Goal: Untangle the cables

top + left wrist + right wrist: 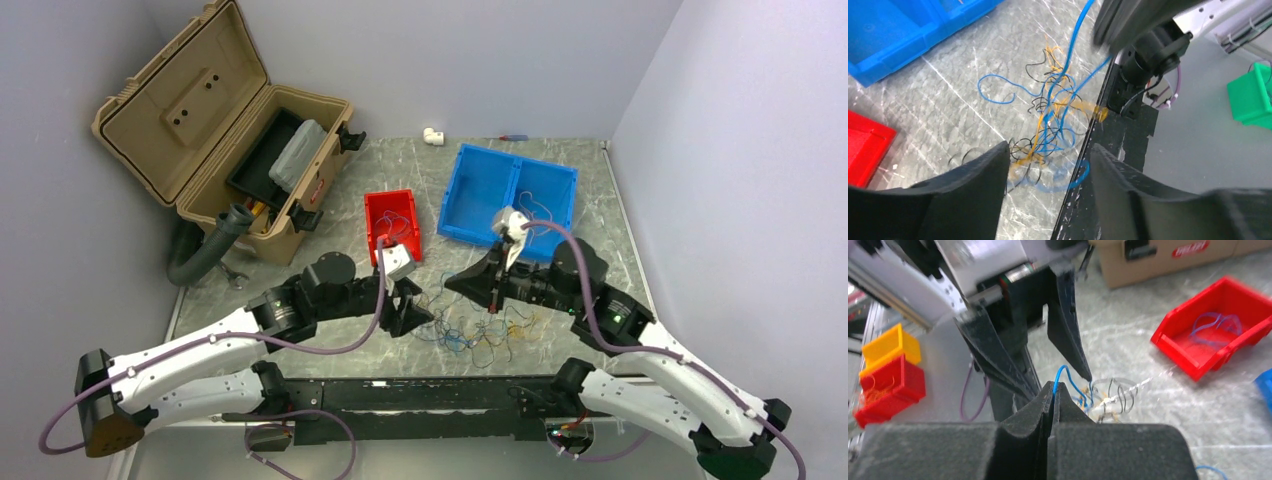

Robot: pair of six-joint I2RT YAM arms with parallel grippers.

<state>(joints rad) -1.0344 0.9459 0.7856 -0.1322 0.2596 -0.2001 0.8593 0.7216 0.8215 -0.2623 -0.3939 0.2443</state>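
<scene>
Cables [480, 335] — a knotted heap of blue, orange, black at the near edge of the worktop [600, 200]. Right claw [1054, 386] pinched tight on one blue cable [1063, 372]; left claw [1049, 149] half open, empty, above the heap. Blue loops [1215, 322] in the red bin [1175, 355] — most untangling apparently remains.

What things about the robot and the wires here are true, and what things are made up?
The right tool is shut on a blue cable. True.
The left tool is shut tight. False: its fingers stand apart, near the cable tangle.
The tan toolbox has its lid closed. False: the lid is open.
The red bin has a blue wire in it. True.
</scene>
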